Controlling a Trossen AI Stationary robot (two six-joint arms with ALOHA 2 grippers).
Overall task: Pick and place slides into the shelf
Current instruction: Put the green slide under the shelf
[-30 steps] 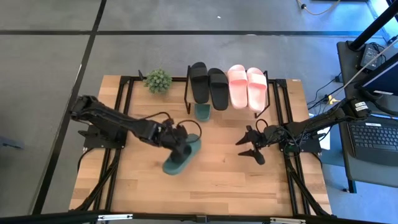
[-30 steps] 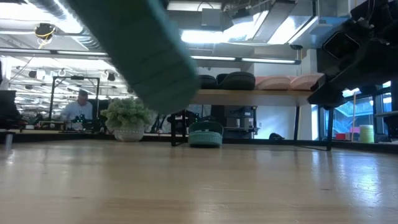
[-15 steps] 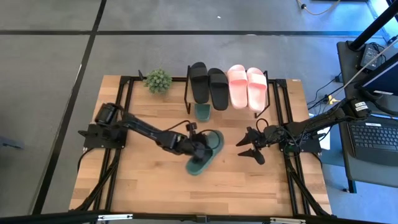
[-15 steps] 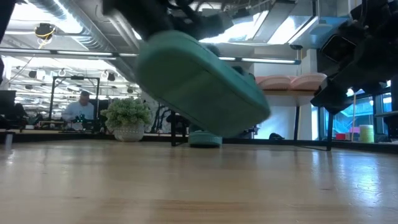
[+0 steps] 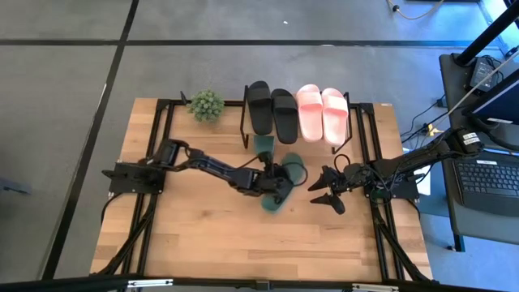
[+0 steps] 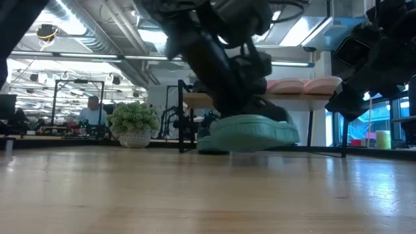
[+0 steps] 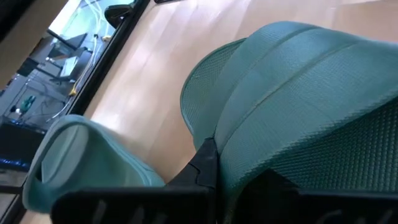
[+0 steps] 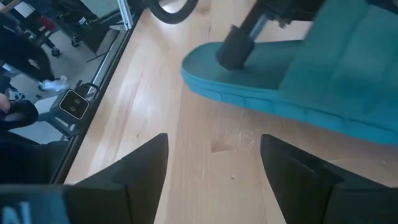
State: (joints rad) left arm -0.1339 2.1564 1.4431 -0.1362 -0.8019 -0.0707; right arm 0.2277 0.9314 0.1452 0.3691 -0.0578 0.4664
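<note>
From above we see the whole layout: the left gripper sits mid-table, clamped on a dark green slide that lies diagonally under it, toe end toward the shelf. Only the low view tells us the height: there the green slide appears to be held a little above the tabletop. The left wrist view adds the grip itself, a dark finger pressed against the textured strap, with the second green slide just beyond.

The left arm stretches low and nearly straight from its base at the table's left edge toward the centre. Its fingers are closed narrowly on the strap.

Ahead of this gripper, the other green slide sits tucked under the shelf's front edge; on top lie the black pair and the pink pair.

Just to the right, the right gripper waits, fingers spread wide and holding nothing.
</note>
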